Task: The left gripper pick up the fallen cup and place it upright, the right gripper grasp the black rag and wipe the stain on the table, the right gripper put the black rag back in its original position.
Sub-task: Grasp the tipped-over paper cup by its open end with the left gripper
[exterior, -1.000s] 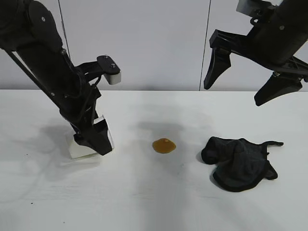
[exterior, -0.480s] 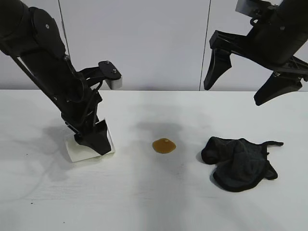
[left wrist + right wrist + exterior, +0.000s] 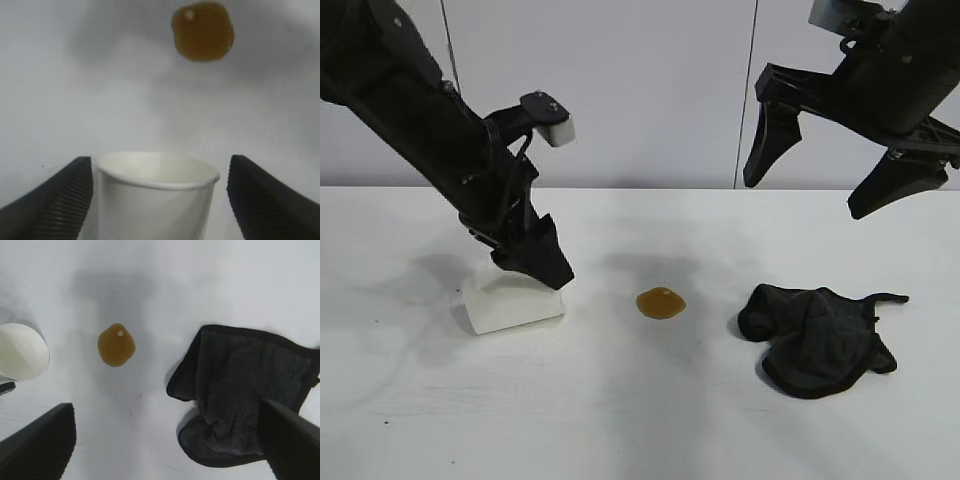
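Observation:
The white cup lies low on the table at the left, its right end under my left gripper. In the left wrist view the cup sits between the open fingers of the left gripper. Both fingers stand slightly apart from its sides. The amber stain is to the cup's right, and the bunched black rag lies further right. My right gripper hangs open and empty high above the rag. The stain and cup also show in the right wrist view.
A grey wall stands behind the table's far edge. Bare white tabletop lies in front of the cup, stain and rag.
My left arm has swung up and to the right, tilting the gripper and uncovering more of the cup. The right arm, rag and stain have not moved.

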`<state>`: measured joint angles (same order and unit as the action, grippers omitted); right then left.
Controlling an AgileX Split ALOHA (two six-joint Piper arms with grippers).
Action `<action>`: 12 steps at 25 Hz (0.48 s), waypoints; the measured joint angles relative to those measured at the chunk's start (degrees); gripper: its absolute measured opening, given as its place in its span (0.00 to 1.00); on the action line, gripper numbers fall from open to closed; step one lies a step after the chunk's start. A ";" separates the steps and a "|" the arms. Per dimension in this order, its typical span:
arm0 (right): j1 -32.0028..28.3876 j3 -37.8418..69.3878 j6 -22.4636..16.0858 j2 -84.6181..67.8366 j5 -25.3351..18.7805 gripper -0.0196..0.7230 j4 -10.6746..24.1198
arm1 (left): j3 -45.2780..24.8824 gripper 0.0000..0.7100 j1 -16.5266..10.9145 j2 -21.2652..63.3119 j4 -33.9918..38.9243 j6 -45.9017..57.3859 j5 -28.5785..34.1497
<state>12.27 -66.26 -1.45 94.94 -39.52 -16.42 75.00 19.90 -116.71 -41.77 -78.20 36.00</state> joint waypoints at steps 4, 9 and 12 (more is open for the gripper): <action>0.00 0.00 0.07 0.00 0.00 0.94 0.00 | 0.00 0.77 -0.71 0.00 1.19 -1.35 1.15; 0.00 0.00 0.07 0.00 0.00 0.94 0.00 | 0.00 0.91 -0.71 0.00 1.88 -1.14 0.50; 0.00 0.00 0.50 0.00 0.00 0.94 0.00 | 0.00 0.92 -0.71 0.00 2.00 0.05 -0.49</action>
<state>12.27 -66.26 -0.95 94.94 -39.52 -16.42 75.00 19.19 -116.71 -39.77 -78.15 35.52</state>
